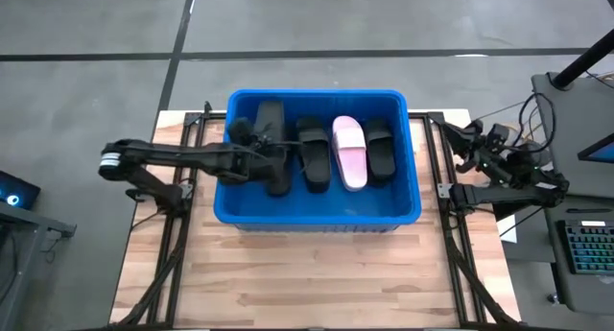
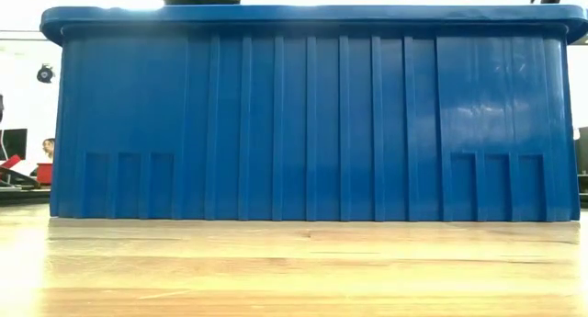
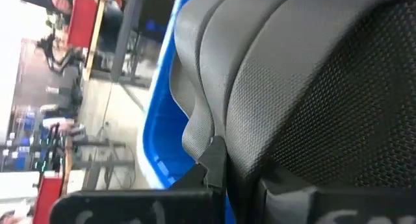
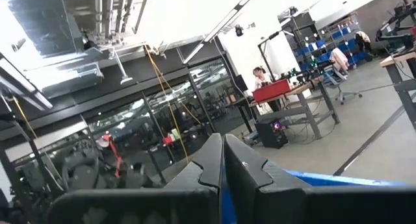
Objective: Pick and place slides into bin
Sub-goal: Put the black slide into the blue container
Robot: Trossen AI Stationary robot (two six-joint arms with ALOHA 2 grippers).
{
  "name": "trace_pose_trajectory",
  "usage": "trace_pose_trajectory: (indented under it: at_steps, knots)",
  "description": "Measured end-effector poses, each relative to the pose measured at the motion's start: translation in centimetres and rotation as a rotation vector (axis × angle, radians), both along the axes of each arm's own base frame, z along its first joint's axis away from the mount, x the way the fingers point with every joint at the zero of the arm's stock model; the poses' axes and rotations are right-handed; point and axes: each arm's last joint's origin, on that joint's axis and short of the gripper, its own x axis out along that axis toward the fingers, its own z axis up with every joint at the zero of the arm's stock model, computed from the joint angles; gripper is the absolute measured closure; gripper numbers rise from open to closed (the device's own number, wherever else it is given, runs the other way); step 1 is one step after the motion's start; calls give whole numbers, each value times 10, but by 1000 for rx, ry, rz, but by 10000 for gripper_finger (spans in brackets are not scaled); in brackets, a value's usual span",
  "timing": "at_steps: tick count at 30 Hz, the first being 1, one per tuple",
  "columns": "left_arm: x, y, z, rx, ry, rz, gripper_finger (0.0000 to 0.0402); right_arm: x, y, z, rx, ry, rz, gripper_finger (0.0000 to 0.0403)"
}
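Note:
The blue bin [image 1: 317,208] stands mid-table; in the low view its ribbed wall [image 2: 312,124] fills the picture. Inside lie a black slide [image 1: 313,154], a pink slide [image 1: 350,152] and another black slide [image 1: 380,149], side by side on the floor. My left gripper [image 1: 255,147] reaches over the bin's left rim and is shut on a further black slide [image 1: 273,149], which fills the left wrist view [image 3: 299,81]. My right gripper [image 1: 474,143] waits shut beyond the bin's right wall, holding nothing. My left gripper pinches an edge of the black slide's textured surface [image 3: 197,138] between its two fingertips [image 3: 212,160]. The fingers come from the table's left, slanting downward. The slide lies lengthwise from far to near inside the bin's left part; whether it rests on the floor I cannot tell.
The wooden table top [image 1: 317,283] lies bare in front of the bin. Dark frame rails [image 1: 173,245] run along both table sides. A desk with a keyboard [image 1: 587,249] stands to the right, beyond the table. People and benches show far off in the room [image 4: 260,78].

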Motion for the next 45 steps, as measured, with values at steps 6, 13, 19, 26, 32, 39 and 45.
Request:
trace_pose_trajectory:
  at_steps: [6, 13, 19, 26, 32, 39, 45]
  knots:
    - [-8, 1, -39, 17, -47, -129, 401, -6, 0, 8, -24, -9, -10, 394]
    - [-15, 3, -69, 85, -41, -109, 401, -11, -1, 14, -20, -36, -9, 394]
    - [-9, 10, -98, 78, -17, -85, 401, -13, -1, 17, -18, -49, -10, 394]
    - [4, 17, -121, 66, 11, -60, 401, -14, -1, 18, -7, -61, -13, 394]
    - [9, 16, -125, 26, 4, -85, 401, -15, -1, 19, 16, -87, -21, 394]
    - [5, 22, -132, 6, 14, -71, 401, -15, -1, 19, 17, -87, -21, 394]
    - [2, 24, -141, -12, -21, -76, 401, -15, -1, 19, 16, -86, -22, 394]
